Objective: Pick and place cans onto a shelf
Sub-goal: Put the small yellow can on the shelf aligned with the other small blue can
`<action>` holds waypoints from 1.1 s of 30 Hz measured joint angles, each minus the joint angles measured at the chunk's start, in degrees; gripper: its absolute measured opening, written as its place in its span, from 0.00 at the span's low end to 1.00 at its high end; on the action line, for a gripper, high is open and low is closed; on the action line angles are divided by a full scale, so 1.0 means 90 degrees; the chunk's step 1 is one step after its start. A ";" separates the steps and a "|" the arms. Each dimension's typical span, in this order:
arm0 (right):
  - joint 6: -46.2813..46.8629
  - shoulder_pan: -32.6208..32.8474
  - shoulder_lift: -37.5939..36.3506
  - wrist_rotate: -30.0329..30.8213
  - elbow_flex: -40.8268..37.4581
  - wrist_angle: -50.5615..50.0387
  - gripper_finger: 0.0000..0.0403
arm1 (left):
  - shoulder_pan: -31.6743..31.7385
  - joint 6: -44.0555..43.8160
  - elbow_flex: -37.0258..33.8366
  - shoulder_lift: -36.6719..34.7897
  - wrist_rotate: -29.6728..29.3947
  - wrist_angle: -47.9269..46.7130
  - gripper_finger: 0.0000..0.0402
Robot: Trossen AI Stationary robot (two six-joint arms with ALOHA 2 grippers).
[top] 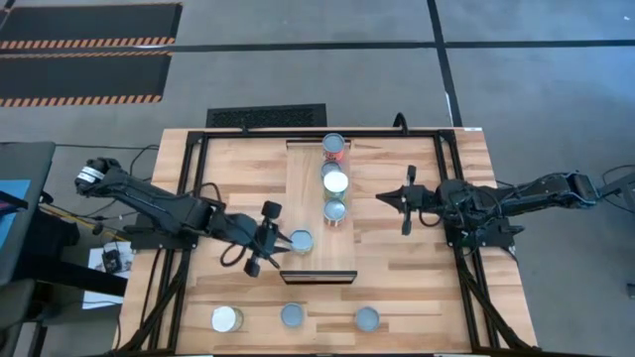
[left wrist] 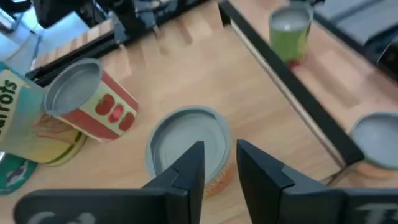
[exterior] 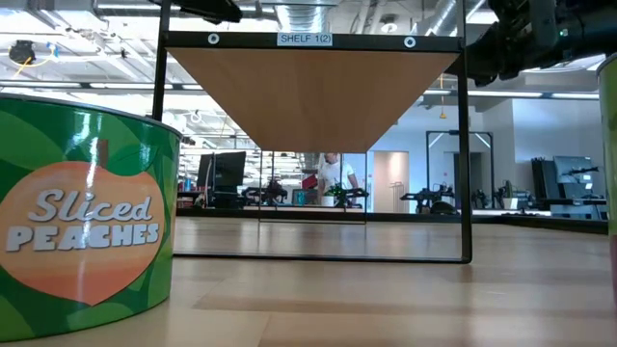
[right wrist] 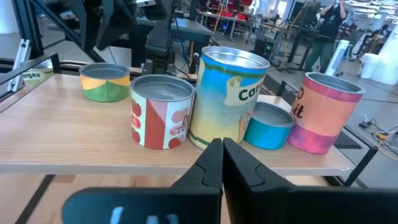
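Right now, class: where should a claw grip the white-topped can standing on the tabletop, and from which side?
Grip the white-topped can across its curved side wall, coming straight down from above: it stands upright, and its neighbour can stands well apart, leaving room for both fingers. The left claw is nearer.

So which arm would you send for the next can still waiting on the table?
Probably the left. The left gripper is at the shelf's near end, close to the front row where the white-topped can and the middle can stand. The right gripper hangs farther back.
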 joint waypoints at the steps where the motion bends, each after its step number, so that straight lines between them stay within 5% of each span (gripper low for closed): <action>1: 0.0002 0.0000 -0.0002 0.0000 0.0000 0.0007 0.06 | -0.0021 0.0027 0.0064 0.0070 -0.0065 -0.0118 0.22; 28: 0.0048 -0.0002 0.0000 -0.0007 0.0000 0.0074 0.04 | 0.0011 0.0790 0.0254 0.0565 -0.0274 -0.0526 0.25; 33: 0.0051 0.0000 0.0000 -0.0009 0.0000 0.0083 0.04 | 0.0089 0.0930 0.0254 0.0564 -0.0286 -0.0530 0.19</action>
